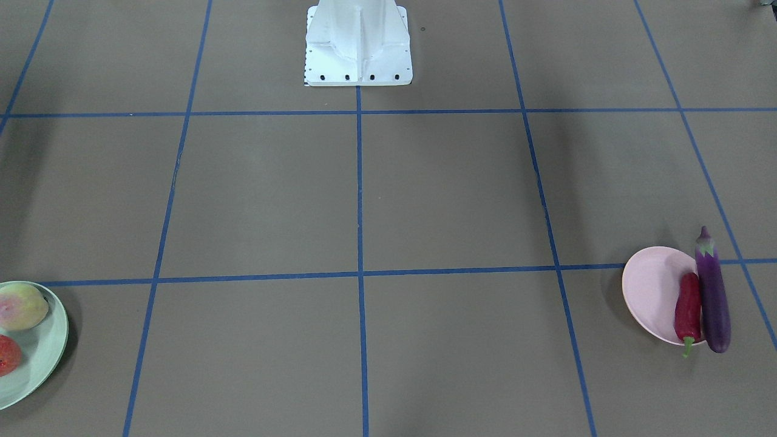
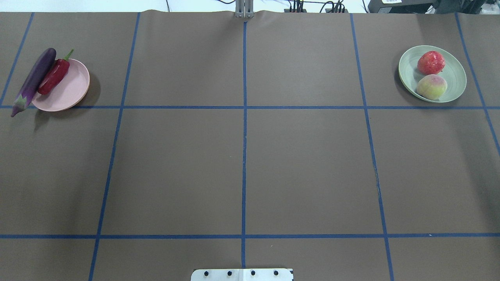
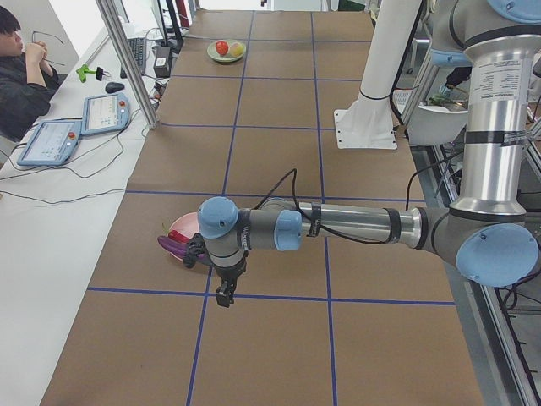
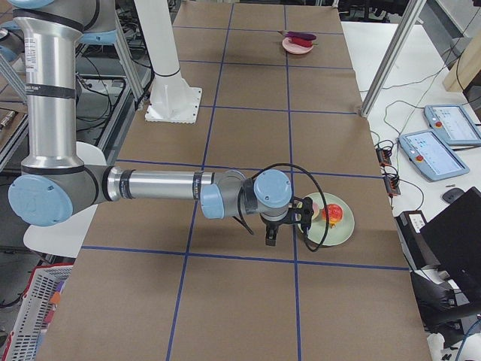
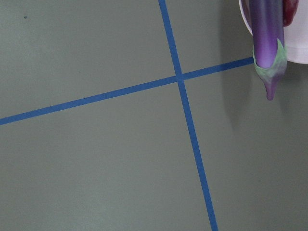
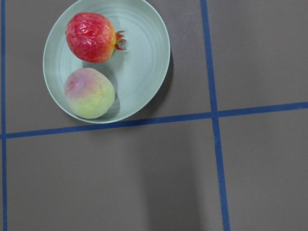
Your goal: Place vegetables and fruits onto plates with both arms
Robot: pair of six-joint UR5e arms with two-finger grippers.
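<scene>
The purple eggplant (image 2: 33, 80) lies along the outer rim of the pink plate (image 2: 66, 91), its cap end over the table. The red chili (image 2: 54, 76) lies on that plate beside it. The red-orange fruit (image 2: 431, 62) and the yellow-green fruit (image 2: 431, 86) sit on the mint green plate (image 2: 453, 78). In the exterior left view my left gripper (image 3: 225, 296) hangs over the table just beside the pink plate (image 3: 182, 227). In the exterior right view my right gripper (image 4: 270, 239) hangs beside the green plate (image 4: 331, 229). Both are open.
The white base block (image 2: 242, 274) stands at the table's near edge. Blue tape lines cross the brown table. An operator (image 3: 21, 76) and tablets (image 3: 84, 118) are at a side desk; a metal post (image 3: 127, 59) stands at the far edge.
</scene>
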